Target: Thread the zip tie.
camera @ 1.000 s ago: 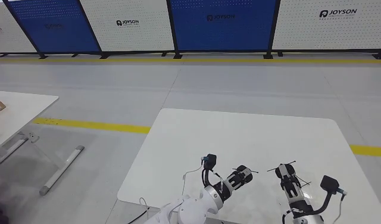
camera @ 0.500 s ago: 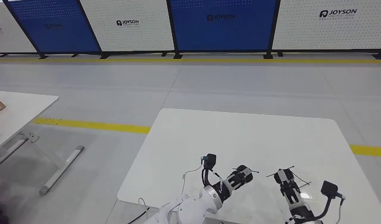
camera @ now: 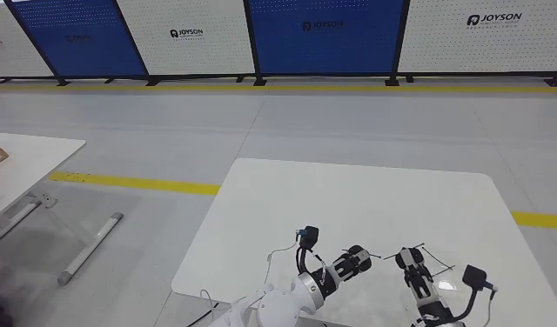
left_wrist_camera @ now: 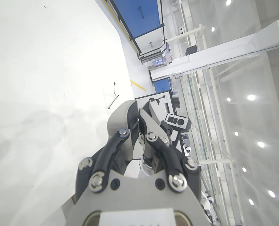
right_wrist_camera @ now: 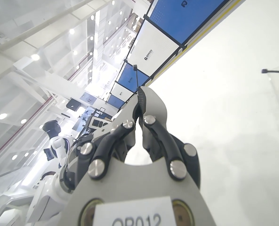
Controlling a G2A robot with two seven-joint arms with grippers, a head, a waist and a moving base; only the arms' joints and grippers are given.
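My right gripper (camera: 407,256) (right_wrist_camera: 139,90) hovers near the white table's (camera: 348,196) front edge, shut on a thin black zip tie (right_wrist_camera: 136,76) whose square head points away from the fingertips. From above, that tie (camera: 418,247) lies crosswise over the gripper. A short way to its left, my left gripper (camera: 362,258) (left_wrist_camera: 139,106) has its fingers pressed together. A thin black tie end (camera: 374,256) juts from its tip toward the right gripper. The two grippers are a small gap apart.
A loose black zip tie (camera: 442,265) (left_wrist_camera: 115,92) (right_wrist_camera: 277,71) lies on the table just right of the right gripper. The far half of the table is bare white surface. Blue and white pegboard panels (camera: 326,27) stand across the floor.
My right gripper has drawn back toward the table's front edge and slightly left, carrying its tie. The left gripper has shifted only a little.
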